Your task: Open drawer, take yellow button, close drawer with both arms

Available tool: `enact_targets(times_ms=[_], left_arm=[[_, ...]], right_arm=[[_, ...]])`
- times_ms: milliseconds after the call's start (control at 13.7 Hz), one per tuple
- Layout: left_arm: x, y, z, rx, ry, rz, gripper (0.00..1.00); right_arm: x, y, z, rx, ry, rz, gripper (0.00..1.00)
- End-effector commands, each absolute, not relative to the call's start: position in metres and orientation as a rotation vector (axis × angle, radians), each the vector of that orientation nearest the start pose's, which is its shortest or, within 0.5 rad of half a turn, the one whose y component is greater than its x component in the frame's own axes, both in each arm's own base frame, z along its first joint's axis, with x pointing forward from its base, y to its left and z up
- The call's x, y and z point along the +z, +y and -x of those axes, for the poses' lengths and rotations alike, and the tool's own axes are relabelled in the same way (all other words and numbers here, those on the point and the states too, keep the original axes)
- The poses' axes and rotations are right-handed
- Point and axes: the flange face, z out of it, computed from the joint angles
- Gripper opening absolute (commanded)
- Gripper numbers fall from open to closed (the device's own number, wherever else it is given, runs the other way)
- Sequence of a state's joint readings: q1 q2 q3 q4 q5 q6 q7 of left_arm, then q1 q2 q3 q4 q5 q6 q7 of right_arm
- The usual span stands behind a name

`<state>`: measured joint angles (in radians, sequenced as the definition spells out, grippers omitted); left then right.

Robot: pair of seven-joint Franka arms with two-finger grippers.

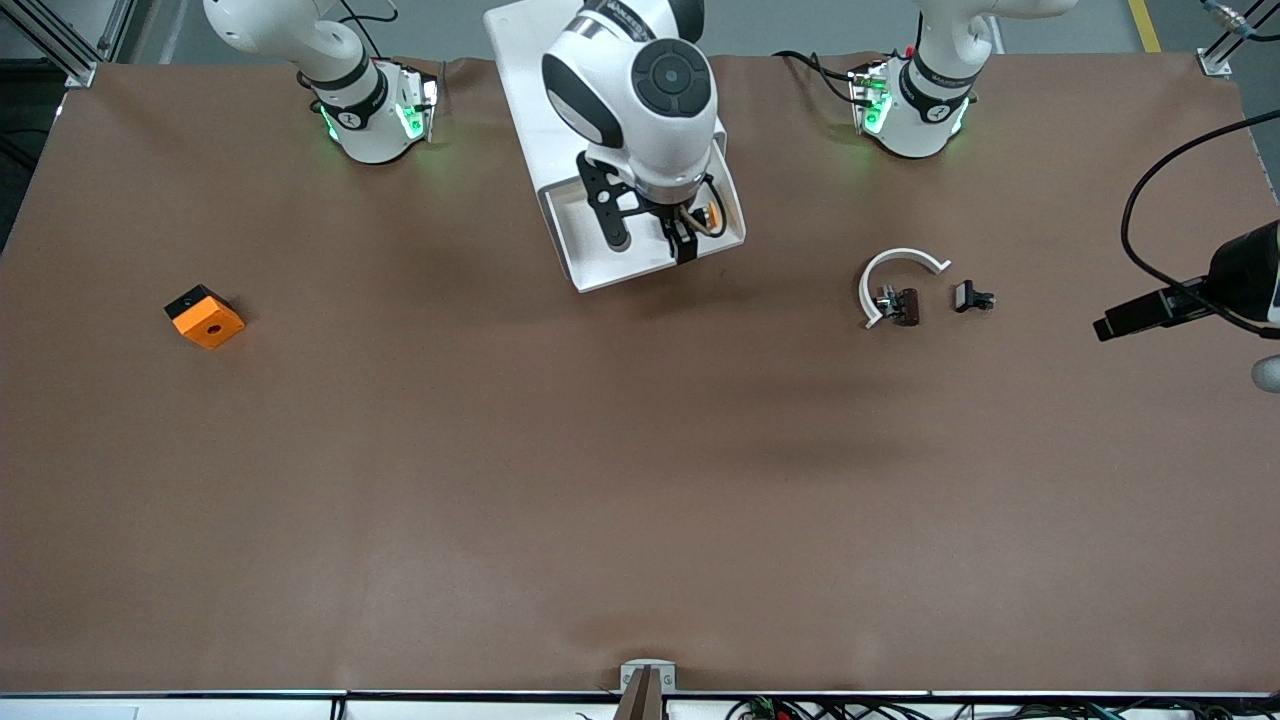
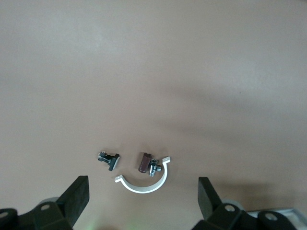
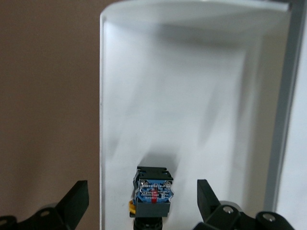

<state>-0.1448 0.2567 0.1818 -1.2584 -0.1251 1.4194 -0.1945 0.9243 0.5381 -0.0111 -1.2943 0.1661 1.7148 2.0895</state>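
Your right gripper (image 3: 141,201) hangs over the pulled-out top drawer (image 1: 590,265), jaws released either side of the button (image 3: 152,191) lying in it. Descend straight, centre, clench on the black body. Only the right wrist view shows its blue base. Left gripper (image 2: 141,201) waits released over the white arc (image 2: 144,184)

**Drawer open, button inside**

We see the drawer (image 1: 600,250) pulled out, white tray exposed. The button (image 3: 152,191) lies in it near one side wall: blue base up, black body, yellow-orange cap partly hidden.
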Motion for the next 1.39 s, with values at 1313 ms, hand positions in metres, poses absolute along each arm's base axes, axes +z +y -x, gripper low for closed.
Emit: enact_targets(times_ms=[1313], left_arm=[[0.610, -0.042, -0.563, 0.077, -0.153, 3.172, 1.00]], right_arm=[[0.408, 0.597, -0.387, 0.271, 1.790, 2.694, 0.61]])
